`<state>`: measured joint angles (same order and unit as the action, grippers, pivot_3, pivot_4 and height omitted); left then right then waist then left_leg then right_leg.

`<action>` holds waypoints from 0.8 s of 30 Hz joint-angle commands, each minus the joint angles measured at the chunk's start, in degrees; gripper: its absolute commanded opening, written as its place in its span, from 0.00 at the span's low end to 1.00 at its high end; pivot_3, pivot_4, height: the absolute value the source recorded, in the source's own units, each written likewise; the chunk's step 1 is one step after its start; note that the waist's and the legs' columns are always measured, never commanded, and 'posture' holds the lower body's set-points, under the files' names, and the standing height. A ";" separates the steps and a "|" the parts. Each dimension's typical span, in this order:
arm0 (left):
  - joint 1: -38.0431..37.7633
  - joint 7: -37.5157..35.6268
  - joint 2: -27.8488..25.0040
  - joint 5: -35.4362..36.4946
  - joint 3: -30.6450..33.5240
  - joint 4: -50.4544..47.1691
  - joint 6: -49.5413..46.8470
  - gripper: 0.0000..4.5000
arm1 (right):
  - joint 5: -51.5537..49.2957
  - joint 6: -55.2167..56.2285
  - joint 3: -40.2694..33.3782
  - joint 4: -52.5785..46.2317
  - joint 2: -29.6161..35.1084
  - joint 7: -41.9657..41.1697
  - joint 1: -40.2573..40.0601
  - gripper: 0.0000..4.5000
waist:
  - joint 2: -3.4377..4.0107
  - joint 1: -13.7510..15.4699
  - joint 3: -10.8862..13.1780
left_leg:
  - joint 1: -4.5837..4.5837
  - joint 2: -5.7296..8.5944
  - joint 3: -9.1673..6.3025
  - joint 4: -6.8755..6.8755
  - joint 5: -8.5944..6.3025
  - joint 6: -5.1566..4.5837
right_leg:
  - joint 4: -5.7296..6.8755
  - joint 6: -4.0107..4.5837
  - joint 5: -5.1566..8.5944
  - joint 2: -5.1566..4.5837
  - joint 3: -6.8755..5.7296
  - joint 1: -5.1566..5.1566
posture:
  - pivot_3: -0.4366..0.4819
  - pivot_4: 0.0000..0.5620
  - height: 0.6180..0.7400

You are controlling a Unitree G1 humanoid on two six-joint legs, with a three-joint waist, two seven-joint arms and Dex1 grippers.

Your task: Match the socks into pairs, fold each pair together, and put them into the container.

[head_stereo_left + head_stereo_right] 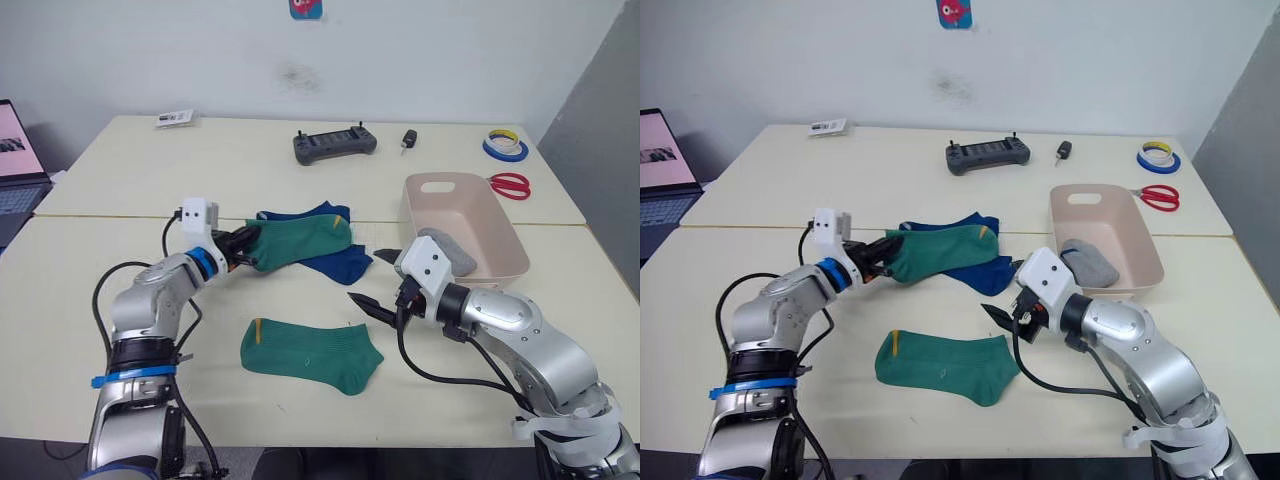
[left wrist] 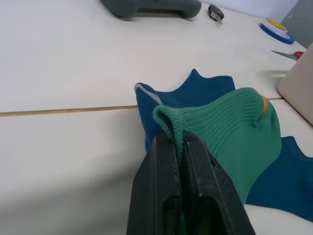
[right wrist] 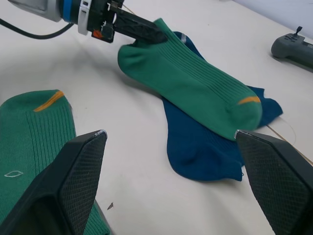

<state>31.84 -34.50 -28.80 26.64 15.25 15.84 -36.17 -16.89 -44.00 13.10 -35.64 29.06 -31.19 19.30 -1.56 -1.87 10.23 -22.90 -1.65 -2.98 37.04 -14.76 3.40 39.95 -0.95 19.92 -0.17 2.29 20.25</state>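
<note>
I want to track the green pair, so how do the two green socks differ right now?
The far green sock is pinched at its cuff by the left tool; the near green sock is untouched. The far one lies on blue socks; the near one lies flat on the table. Both are ribbed, with yellow marks.

Even, bright light; soft shadows

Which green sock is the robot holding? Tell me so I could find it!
Look at the pale pink tub on the table's right side. Just left of it lie blue socks; the held green sock drapes over them, its cuff pinched by the left end effector. The other green sock lies flat, alone, nearer the robot.
</note>
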 commanded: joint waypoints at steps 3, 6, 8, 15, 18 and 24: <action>-1.21 -2.58 -1.91 1.58 -0.09 -3.14 -2.44 0.00 | 0.33 1.66 -0.32 -1.18 0.16 -0.39 0.72 1.00 | 0.00 0.08 0.00 | 0.00 0.02 0.00 0.00 0.00 0.00 | 0.00 0.00 0.00 -0.01 0.00 -0.01 | 0.48 0.27 1.00; -1.89 -4.31 -1.92 1.43 -1.26 -3.00 -3.01 0.00 | 0.37 1.84 -0.04 -0.88 0.03 -0.49 0.99 1.00 | 0.00 0.25 0.00 | -0.02 0.04 0.00 0.01 0.00 0.00 | -0.02 0.00 0.00 -0.04 -0.01 -0.02 | 0.48 0.27 1.00; -2.96 -5.04 -2.68 -0.23 -2.37 -2.86 -1.49 0.11 | 0.35 1.87 -0.02 -0.91 0.02 -0.48 1.01 1.00 | 0.00 0.20 0.00 | -0.02 0.04 0.01 0.01 0.00 0.00 | -0.02 0.00 0.00 -0.04 -0.01 -0.02 | 0.48 0.27 1.00; -6.46 -4.75 -3.98 0.00 3.15 -2.27 5.67 0.56 | 0.11 1.40 0.20 -1.88 -0.32 0.10 0.23 1.00 | 0.00 -0.04 0.00 | 0.01 -0.03 0.00 -0.01 0.00 0.00 | 0.01 0.00 0.00 0.00 0.01 0.02 | 0.48 0.27 1.00; -8.75 -5.02 -4.62 2.09 7.13 -1.91 6.37 0.63 | 0.03 1.50 0.40 -2.00 -0.59 0.22 0.13 1.00 | 0.00 -0.02 0.00 | 0.00 -0.03 0.00 -0.01 0.00 -0.01 | 0.00 0.00 0.00 -0.01 0.01 0.02 | 0.48 0.27 1.00; -13.70 -6.12 -6.10 8.45 10.30 -5.27 -3.90 0.63 | 0.20 2.04 0.76 -1.55 -0.83 -0.02 0.45 1.00 | 0.00 0.06 0.00 | 0.00 0.00 -0.01 -0.01 -0.04 -0.06 | 0.00 0.00 0.00 -0.06 -0.01 0.01 | 0.48 0.27 1.00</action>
<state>18.31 -39.64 -34.06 32.61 24.43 13.71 -38.05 -16.89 -43.10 13.84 -35.30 28.41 -31.14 19.18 -1.56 -1.80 10.23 -22.90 -1.65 -2.99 37.04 -14.82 3.28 39.95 -0.95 19.93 -0.23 2.28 20.25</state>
